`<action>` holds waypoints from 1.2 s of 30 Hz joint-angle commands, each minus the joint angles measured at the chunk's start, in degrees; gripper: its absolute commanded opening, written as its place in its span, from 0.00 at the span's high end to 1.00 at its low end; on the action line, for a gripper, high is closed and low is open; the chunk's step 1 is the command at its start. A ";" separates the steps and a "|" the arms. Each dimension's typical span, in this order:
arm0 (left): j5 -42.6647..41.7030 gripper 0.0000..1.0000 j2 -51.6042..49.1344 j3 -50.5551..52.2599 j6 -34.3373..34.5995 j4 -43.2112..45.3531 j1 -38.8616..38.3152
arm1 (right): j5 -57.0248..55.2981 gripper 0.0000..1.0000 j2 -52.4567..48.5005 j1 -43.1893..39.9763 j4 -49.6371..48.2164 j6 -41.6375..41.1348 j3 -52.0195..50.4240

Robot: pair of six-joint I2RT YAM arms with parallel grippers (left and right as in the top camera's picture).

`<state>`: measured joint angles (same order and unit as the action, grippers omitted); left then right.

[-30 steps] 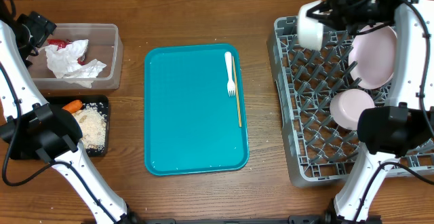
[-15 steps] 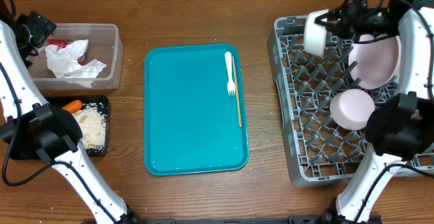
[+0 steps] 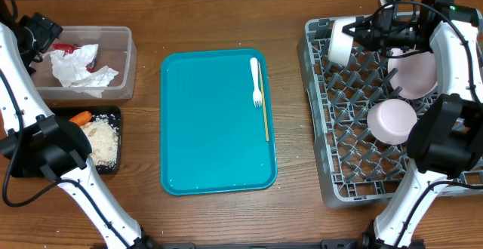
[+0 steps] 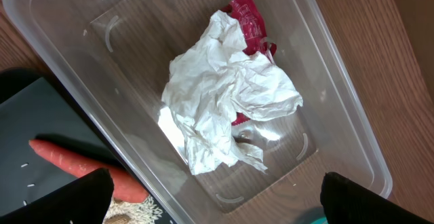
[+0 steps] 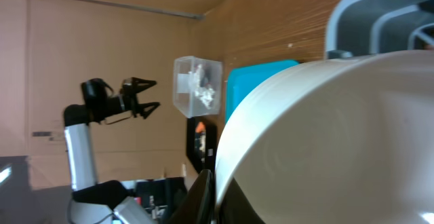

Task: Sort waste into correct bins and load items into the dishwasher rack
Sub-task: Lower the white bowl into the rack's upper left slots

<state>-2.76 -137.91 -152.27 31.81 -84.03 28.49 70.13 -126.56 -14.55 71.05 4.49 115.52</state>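
Black tray [image 3: 106,113], nearest on the left, holds the pale crumbs [image 3: 102,143] and the orange carrot [image 3: 80,117], so the food waste looks sorted. Just beyond it stands the clear tub [image 3: 124,60], with the crumpled napkins [image 4: 224,102] and the red wrapper [image 4: 247,20] lying inside. No waste shows anywhere else on the table, so I judge that half of the job finished. The left gripper [image 5: 149,94] hangs over the tub with its jaws spread wide and nothing between them.

In the middle, the teal tray [image 3: 215,128] is bare except along its far right side. There the white fork [image 3: 256,79] and the thin stick [image 3: 263,102] lie side by side, not yet loaded.

On the right, the grey rack [image 3: 339,158] already has a small bowl [image 3: 392,121] tipped among its pegs. Beyond the bowl, the large plate [image 3: 417,72] stands on edge toward the far right. One other bowl shows in the overhead view.

At the rack's far left corner the right gripper [image 3: 356,36] pinches the wall of the other bowl [image 3: 339,44], jaws closed tight on it. The bowl is turned on its side just above the pegs. Whether it touches them cannot be told.

What is left, by my reading, is to set the bowl down, then fetch the fork and the stick.
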 commanded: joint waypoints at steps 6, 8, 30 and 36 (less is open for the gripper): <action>0.39 0.00 0.28 0.31 -0.31 0.07 -0.17 | -4.11 0.89 2.25 -0.07 -0.46 0.22 -0.13; 0.39 0.00 0.28 0.31 -0.31 0.07 -0.17 | -4.35 0.89 2.25 -0.07 -0.70 0.22 -0.13; 0.39 0.00 0.28 0.31 -0.31 0.07 -0.17 | -14.86 0.83 2.49 -1.51 -0.87 -10.51 2.12; 0.39 0.00 0.28 0.31 -0.31 0.07 -0.17 | -30.71 0.74 5.42 1.88 6.95 -10.54 10.51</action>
<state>-2.76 -137.91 -152.27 31.81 -84.03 28.49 51.31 -126.39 -15.57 75.61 -5.89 120.77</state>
